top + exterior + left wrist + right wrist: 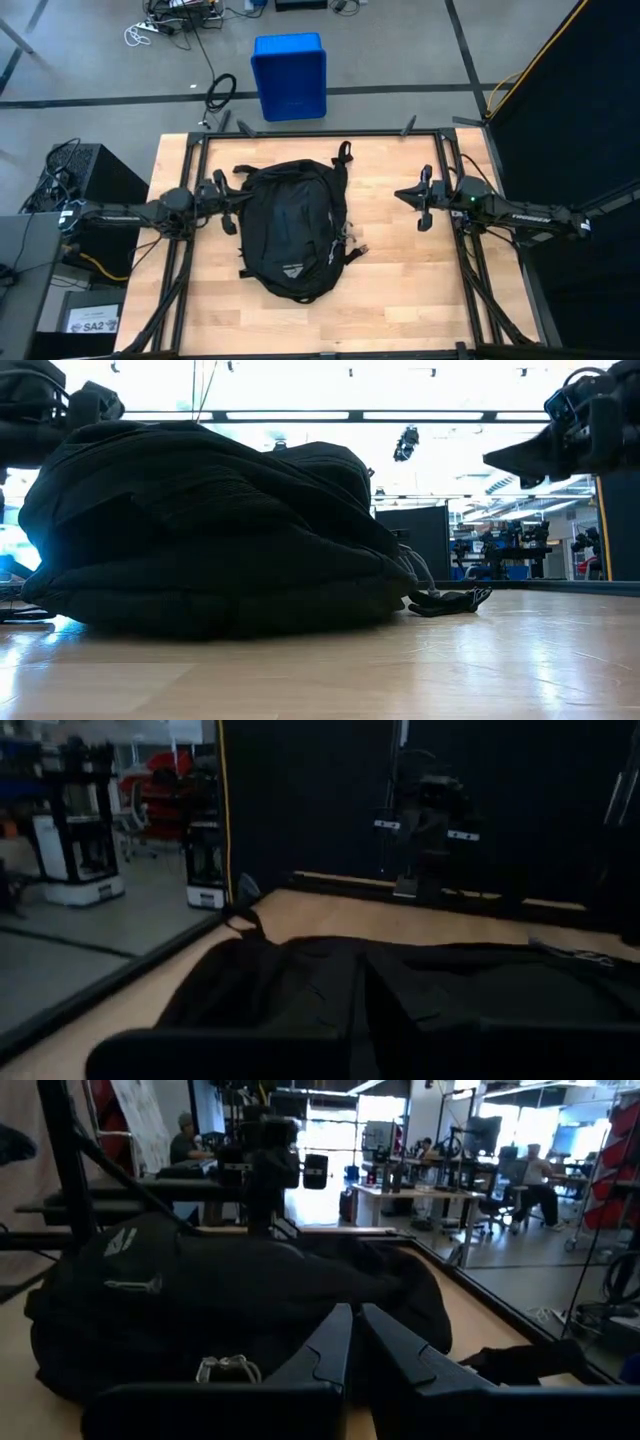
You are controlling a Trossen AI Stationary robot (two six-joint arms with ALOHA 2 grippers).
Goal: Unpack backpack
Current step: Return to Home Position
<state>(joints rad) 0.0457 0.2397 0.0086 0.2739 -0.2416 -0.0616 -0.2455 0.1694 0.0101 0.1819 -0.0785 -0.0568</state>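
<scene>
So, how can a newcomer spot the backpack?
Look at the wooden table, between the left arm and the right arm. The backpack lies there, nearer the left. It alone is large, soft and black, with a pale triangular logo.

- backpack (290,225), centre of high view: inside not visible in any view.
- table (420,670), low view: the backpack blocks everything behind it across the left and centre of the frame.
- left arm (45,405), upper left of low view: cut by the left edge, a dark mass, parts not separable.
- right gripper (490,458), upper right of low view: rear part cut by the right edge.
- small dark piece (450,600) on the table right of the backpack: strap end or something else, can't tell.
- pale logo (292,270), lower backpack: marking too small to read.
- person (185,1138), upper left of right wrist view: far off, blurred.
</scene>
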